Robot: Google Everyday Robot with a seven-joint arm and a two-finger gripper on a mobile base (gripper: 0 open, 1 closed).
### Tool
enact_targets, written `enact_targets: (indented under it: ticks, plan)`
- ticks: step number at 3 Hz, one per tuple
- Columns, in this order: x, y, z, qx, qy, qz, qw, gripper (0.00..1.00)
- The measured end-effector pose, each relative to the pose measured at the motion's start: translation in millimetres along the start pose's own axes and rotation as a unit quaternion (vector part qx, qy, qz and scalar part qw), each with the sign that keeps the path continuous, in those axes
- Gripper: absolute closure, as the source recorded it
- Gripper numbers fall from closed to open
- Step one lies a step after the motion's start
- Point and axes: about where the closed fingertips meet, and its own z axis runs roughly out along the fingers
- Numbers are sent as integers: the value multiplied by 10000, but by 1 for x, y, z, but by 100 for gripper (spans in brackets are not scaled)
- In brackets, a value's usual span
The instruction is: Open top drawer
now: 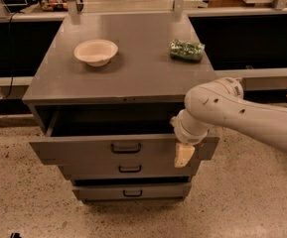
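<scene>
The top drawer [83, 150] of the grey cabinet stands pulled out, and its dark interior shows behind its flat front. Its small black handle [125, 147] sits at the centre of the front. My gripper [183, 154] hangs over the upper edge of the drawer front near its right end, well right of the handle. A cream-coloured part of it lies against the outside of the front. The white arm reaches in from the right and hides the drawer's right rear corner.
A white bowl [96, 52] and a green bag [186, 49] sit on the cabinet top [133, 73]. The middle drawer [130, 168] and the lowest drawer [133, 193] lie below. Dark counters run behind the cabinet. Speckled floor lies in front.
</scene>
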Motion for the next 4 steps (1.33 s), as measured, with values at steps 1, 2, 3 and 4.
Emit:
enact_targets:
  ticks: [1, 2, 3, 4]
  plan:
    - [-2, 22, -11, -241, -78, -42, 9997, 37]
    - [-10, 40, -30, -445, -317, -169, 9984, 48]
    - [-22, 45, -46, -548, -605, -403, 9958, 69]
    - [-46, 49, -64, -814, -967, -868, 9882, 63]
